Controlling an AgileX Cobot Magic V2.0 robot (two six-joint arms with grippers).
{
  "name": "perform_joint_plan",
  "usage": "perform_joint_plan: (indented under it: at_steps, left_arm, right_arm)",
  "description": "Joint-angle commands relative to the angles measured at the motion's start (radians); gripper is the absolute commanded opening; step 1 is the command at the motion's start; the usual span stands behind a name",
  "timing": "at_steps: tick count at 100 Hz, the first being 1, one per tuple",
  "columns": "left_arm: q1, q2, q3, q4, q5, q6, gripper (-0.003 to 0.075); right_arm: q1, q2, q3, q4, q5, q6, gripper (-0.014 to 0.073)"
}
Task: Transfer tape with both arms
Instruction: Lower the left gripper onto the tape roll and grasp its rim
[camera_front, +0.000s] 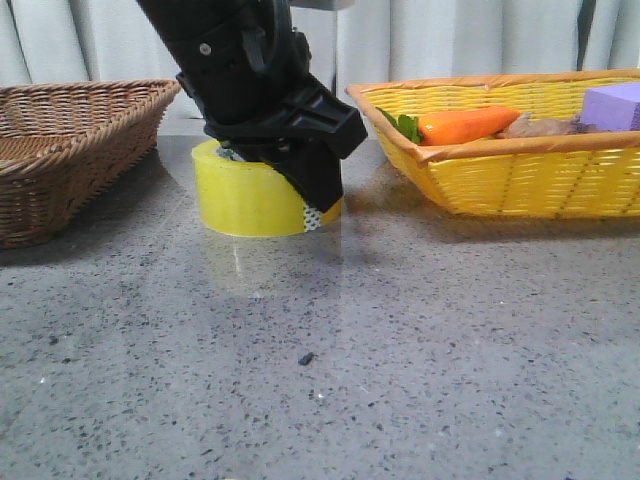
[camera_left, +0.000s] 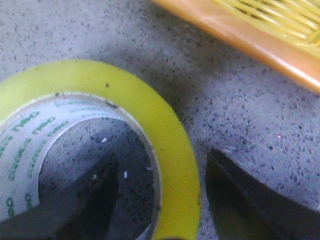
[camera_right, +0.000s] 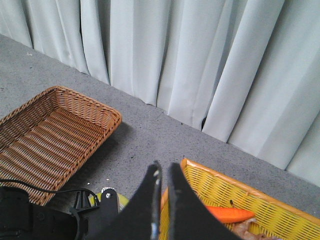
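Observation:
The yellow tape roll lies flat on the grey table, its dotted white label at the right end. My left gripper comes down over the roll's right side. In the left wrist view the left gripper straddles the tape's wall: one finger is inside the white core, the other is outside. Both stand slightly apart from the wall, so the gripper is open. My right gripper is shut and empty, high above the table and out of the front view.
A brown wicker basket stands at the left. A yellow basket at the right holds an orange carrot and a purple block. Its rim lies close to the tape. White curtains hang behind.

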Motion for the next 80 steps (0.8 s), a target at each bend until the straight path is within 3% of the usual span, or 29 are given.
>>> perform_joint_plan:
  at_steps: [1,16,35,54,80]
  left_arm:
    - [0.003,-0.042,-0.035,-0.009,-0.068,-0.002,0.0366]
    - [0.003,-0.042,-0.035,-0.009,-0.069,-0.002,0.0336]
    - [0.003,-0.042,-0.035,-0.009,-0.069,-0.002,0.0139]
    - [0.003,-0.042,-0.035,-0.009,-0.069,-0.002,0.0021]
    - [0.003,-0.087,-0.046,0.046,-0.036,-0.002,-0.002]
  right_arm:
    - [-0.003,-0.028,-0.02,-0.024,0.013,-0.004,-0.0074]
    - [-0.003,-0.028,-0.02,-0.024,0.013,-0.004,-0.0074]
    - [-0.003,-0.028,-0.02,-0.024,0.013,-0.004,-0.0074]
    - [-0.003,-0.028,-0.02,-0.024,0.013,-0.004,-0.0074]
    - [-0.003,-0.028,-0.02,-0.024,0.009,-0.004,-0.0074]
